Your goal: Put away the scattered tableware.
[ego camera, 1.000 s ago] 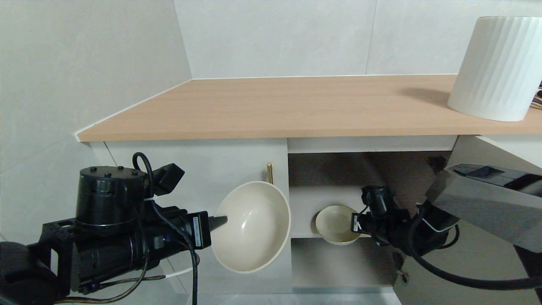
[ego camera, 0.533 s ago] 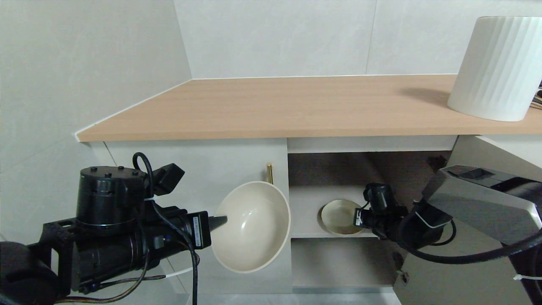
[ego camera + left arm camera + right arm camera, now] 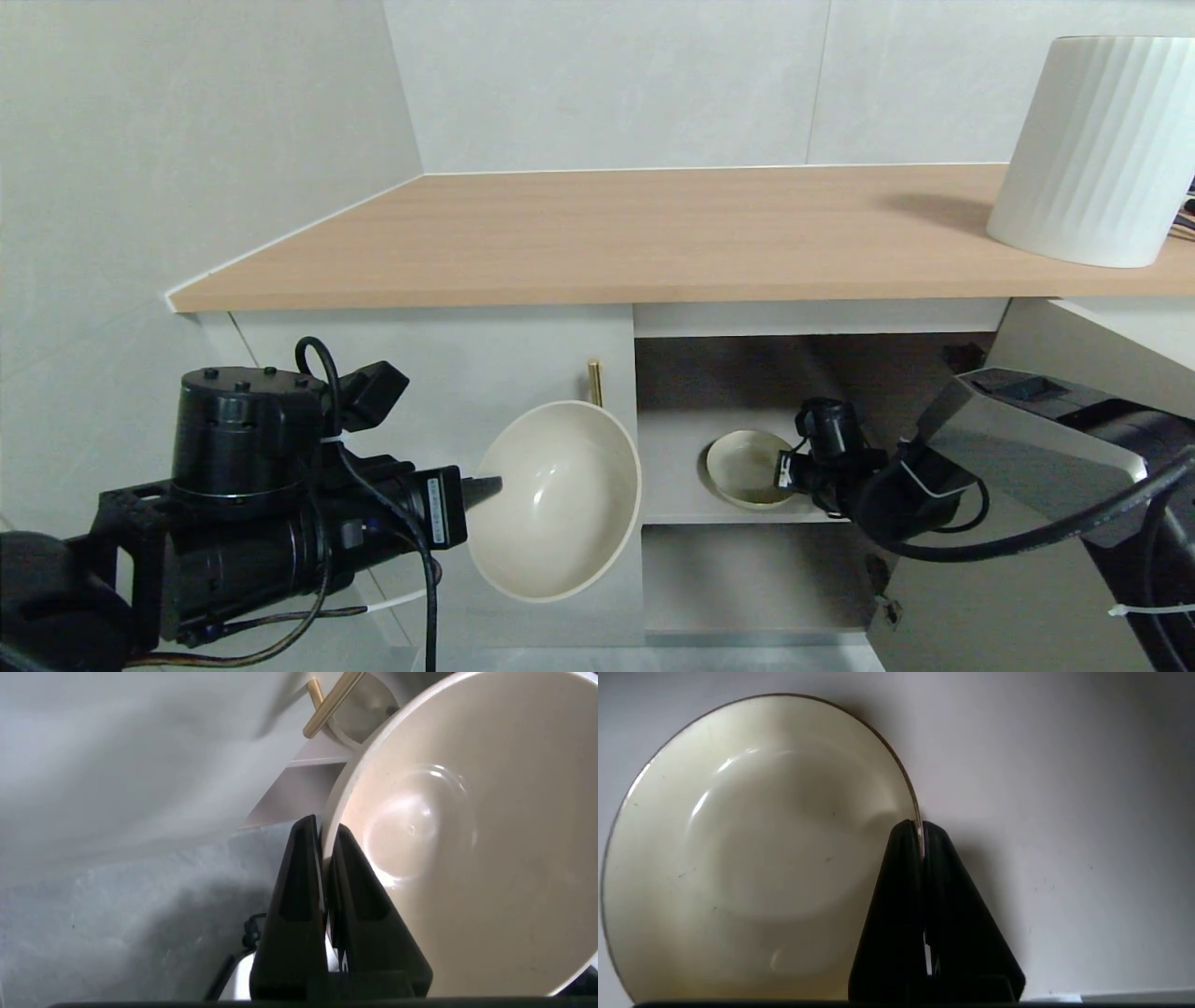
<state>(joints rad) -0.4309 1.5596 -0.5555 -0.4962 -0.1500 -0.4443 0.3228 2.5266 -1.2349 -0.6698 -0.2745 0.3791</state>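
While left gripper (image 3: 485, 485) is clamping big bowl (image 3: 560, 504) by rim, right gripper (image 3: 782, 478) is pinching small bowl (image 3: 742, 467) rim, both closed tight; small bowl lying at cabinet shelf (image 3: 672, 467); handle (image 3: 594, 381) just behind big bowl.

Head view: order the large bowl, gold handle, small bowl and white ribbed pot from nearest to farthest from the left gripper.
1. large bowl, in the jaws of the left gripper.
2. gold handle, above that bowl.
3. small bowl, inside the cabinet.
4. white ribbed pot, on the counter's right.
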